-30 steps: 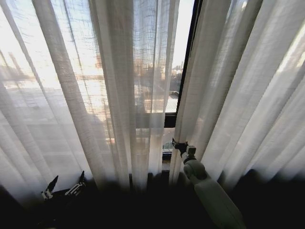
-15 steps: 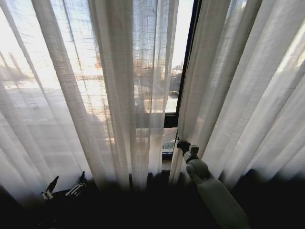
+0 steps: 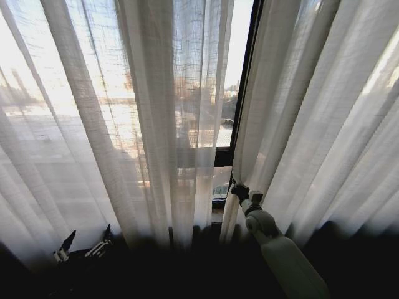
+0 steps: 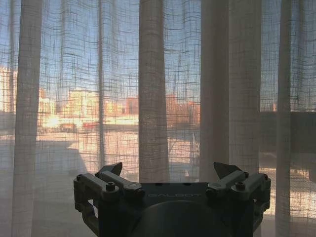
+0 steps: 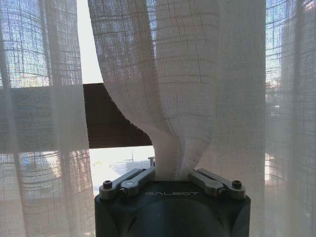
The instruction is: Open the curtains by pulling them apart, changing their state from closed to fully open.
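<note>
Two sheer white curtains hang before the window. The left panel (image 3: pixel 156 124) and the right panel (image 3: pixel 312 124) stand apart by a narrow gap. My right gripper (image 3: pixel 237 189) is at the right panel's inner edge, low down. In the right wrist view that gripper (image 5: pixel 172 174) is shut on a bunched fold of the right panel (image 5: pixel 168 74). My left gripper (image 3: pixel 84 243) sits low at the left, in front of the left panel. It stands open (image 4: pixel 168 169) with nothing between its fingers, and the left panel's pleats (image 4: pixel 153 98) hang just beyond.
A black window frame bar (image 3: pixel 246 81) runs down through the gap, with a dark crossbar (image 5: pixel 113 116) behind the cloth. City buildings show through the fabric. A dark band lies along the bottom of the head view.
My right gripper has shifted slightly to the right and up along the right panel's inner edge. The left arm has not moved.
</note>
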You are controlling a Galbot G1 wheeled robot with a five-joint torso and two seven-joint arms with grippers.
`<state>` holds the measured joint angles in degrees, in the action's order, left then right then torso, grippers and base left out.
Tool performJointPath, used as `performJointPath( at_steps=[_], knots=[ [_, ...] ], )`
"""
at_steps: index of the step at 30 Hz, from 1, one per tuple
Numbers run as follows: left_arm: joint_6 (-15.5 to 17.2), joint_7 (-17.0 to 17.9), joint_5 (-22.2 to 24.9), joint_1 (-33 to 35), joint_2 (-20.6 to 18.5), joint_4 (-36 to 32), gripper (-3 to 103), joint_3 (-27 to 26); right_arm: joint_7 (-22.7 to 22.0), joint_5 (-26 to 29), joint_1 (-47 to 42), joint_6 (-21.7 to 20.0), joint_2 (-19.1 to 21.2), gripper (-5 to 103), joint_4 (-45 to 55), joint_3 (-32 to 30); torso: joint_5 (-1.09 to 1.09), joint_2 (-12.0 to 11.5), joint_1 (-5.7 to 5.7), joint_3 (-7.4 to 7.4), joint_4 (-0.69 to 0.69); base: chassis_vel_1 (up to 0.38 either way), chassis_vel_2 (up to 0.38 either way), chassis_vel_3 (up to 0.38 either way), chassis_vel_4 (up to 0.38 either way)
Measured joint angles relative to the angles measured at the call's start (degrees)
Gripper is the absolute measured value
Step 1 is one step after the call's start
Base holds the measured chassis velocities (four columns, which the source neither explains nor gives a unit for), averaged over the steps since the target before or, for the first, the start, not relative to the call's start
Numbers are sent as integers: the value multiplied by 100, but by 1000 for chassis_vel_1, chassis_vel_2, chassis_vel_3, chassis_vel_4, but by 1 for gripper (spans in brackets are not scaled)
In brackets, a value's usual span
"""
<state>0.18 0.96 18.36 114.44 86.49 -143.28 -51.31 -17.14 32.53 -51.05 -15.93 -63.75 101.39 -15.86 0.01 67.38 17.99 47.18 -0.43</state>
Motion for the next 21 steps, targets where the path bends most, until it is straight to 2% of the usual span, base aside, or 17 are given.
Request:
performJointPath(
  at_steps=[8, 18, 21],
  knots=[
    [-25, -8, 0, 1, 1, 3, 100, 13, 2, -1, -164, -2, 83, 0, 147, -231, 0, 0, 0, 0, 0, -57, -67, 72, 50],
    [-90, -34, -27, 7, 23, 4, 100, 45, 5, -4, -347, -2, 123, 0, 241, -460, 2, 0, 0, 0, 0, -229, -226, 220, 225],
    [-164, -166, -62, 57, 87, 5, 100, 35, 31, -5, -413, 1, 138, 0, 244, -581, -1, 0, 0, 0, 0, -306, -327, 299, 305]
  ],
)
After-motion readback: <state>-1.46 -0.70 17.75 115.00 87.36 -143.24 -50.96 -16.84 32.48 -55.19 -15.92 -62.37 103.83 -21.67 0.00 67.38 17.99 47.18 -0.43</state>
